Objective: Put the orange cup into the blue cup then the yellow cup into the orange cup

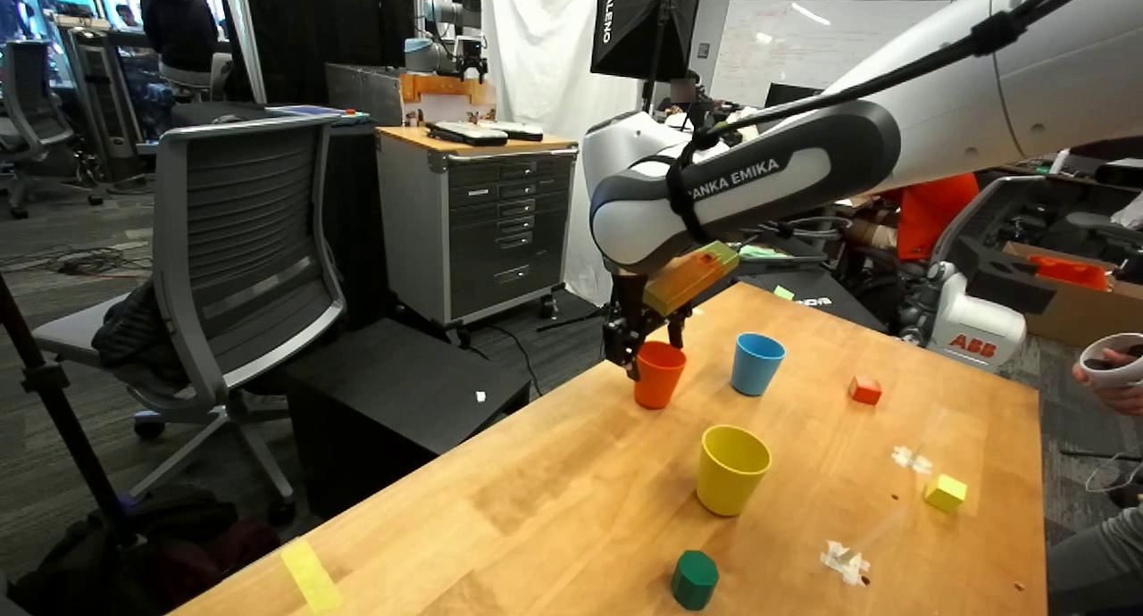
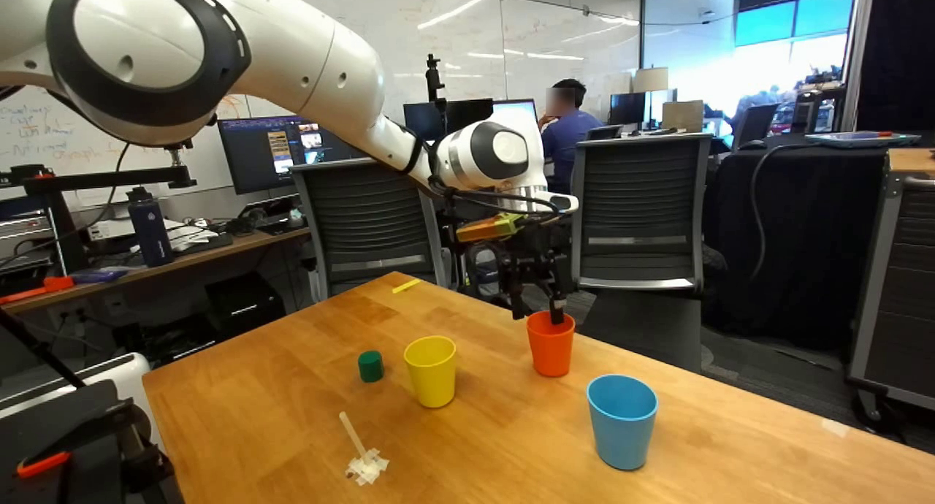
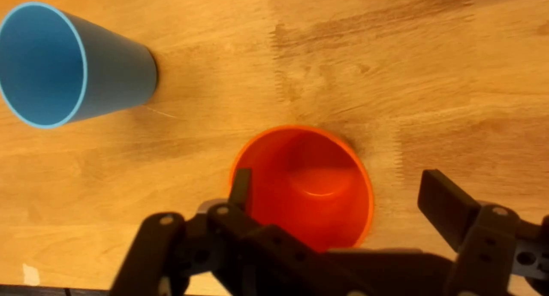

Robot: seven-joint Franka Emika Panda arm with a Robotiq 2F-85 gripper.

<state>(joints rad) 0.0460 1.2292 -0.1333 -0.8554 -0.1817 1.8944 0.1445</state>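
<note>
Wooden table (image 2: 285, 387), white arm (image 1: 946, 107) over it, gripper (image 3: 336, 191) spread wide.
The yellow cup (image 1: 731, 475), blue cup (image 2: 623, 425) and orange cup (image 1: 659, 384) stand upright, apart from one another, the orange one beneath the gripper. In the wrist view one jaw overlaps its rim and the other stands outside; whether either touches it cannot be told. In an exterior view a green cylinder (image 1: 695, 581) sits near the yellow cup, a yellow block (image 1: 945, 494) and red block (image 1: 864, 390) farther off.
</note>
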